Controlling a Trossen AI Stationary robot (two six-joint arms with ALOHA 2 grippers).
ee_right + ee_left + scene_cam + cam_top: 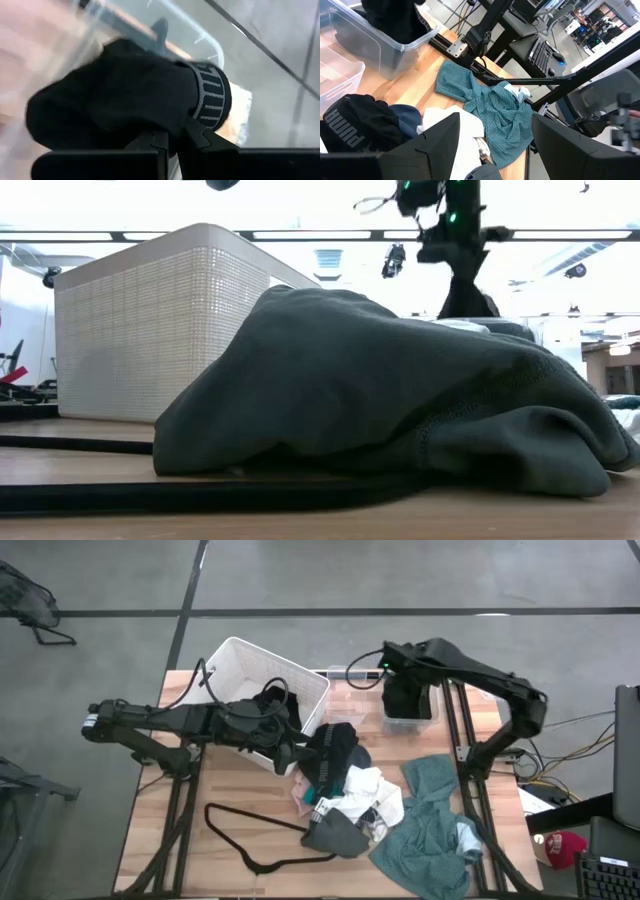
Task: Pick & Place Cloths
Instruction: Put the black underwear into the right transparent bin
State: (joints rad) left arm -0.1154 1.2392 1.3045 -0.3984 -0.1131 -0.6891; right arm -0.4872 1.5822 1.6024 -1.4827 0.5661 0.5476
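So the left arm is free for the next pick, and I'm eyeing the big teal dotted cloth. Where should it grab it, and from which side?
Probably from straight above, on the raised crumpled ridge near the middle of the large teal dotted cloth. It lies spread flat on the wooden table, so its edges offer little to pinch, while the bunched folds stand up. The left gripper is open.
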